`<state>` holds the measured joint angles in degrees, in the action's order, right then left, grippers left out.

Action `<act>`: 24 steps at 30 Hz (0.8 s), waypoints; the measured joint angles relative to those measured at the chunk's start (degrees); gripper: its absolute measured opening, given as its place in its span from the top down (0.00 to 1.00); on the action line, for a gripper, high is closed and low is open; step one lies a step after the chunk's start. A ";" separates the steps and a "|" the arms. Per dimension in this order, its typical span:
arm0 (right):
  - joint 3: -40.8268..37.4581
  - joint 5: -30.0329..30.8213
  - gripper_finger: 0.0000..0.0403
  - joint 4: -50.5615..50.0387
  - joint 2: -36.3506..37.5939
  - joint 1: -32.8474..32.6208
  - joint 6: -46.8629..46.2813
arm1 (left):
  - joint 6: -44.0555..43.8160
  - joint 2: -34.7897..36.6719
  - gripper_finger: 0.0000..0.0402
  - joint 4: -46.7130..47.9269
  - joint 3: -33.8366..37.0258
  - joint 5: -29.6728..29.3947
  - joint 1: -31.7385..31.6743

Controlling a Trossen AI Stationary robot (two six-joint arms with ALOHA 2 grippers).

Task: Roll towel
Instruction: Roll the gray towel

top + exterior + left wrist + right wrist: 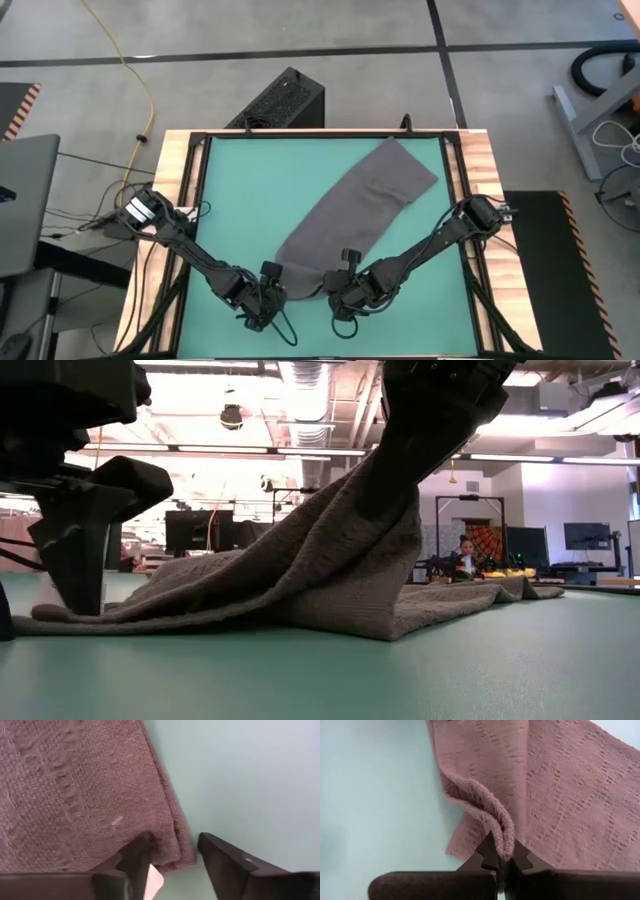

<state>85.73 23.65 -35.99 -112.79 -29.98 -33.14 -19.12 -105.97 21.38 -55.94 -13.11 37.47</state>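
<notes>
One towel (362, 205), one green table (240, 190), two grippers: left (268, 297), right (340, 293)

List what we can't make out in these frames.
- The towel, near end: in the high view both wrists cover it, so any roll there is hidden.
- The left gripper: jaws apart at the towel's corner in the left wrist view; contact can't be told.
- A white bit by the left jaw, cut off by the frame edge; tag or not, unclear.
- Part of the towel, low view: hidden behind the lifted fold held by the right gripper.
</notes>
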 joint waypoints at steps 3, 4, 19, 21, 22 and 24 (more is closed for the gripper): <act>0.01 -0.04 0.95 0.02 0.00 0.00 -0.69 | -0.02 -0.19 0.76 0.27 -0.04 0.58 -0.22; 0.00 -0.04 0.95 0.00 0.00 0.00 -1.04 | -0.02 -0.20 0.81 0.27 -0.04 0.69 -0.22; 0.02 -8.04 0.95 8.67 0.00 -0.74 -0.97 | 1.63 14.84 0.99 12.23 0.44 -6.31 -1.29; 0.02 -8.80 0.95 13.13 0.00 -1.30 0.05 | 0.85 17.99 0.99 15.74 0.63 -7.02 -1.49; 0.02 -8.77 0.95 15.15 0.00 -1.51 0.54 | 0.82 19.40 0.99 16.27 0.63 -7.09 -1.51; 0.02 -8.84 0.95 19.35 0.00 -1.86 1.50 | 0.79 22.52 1.00 17.43 0.59 -7.23 -1.53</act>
<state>85.76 14.81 -16.65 -112.79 -31.84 -31.64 -18.33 -83.45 38.81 -55.35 -20.34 35.94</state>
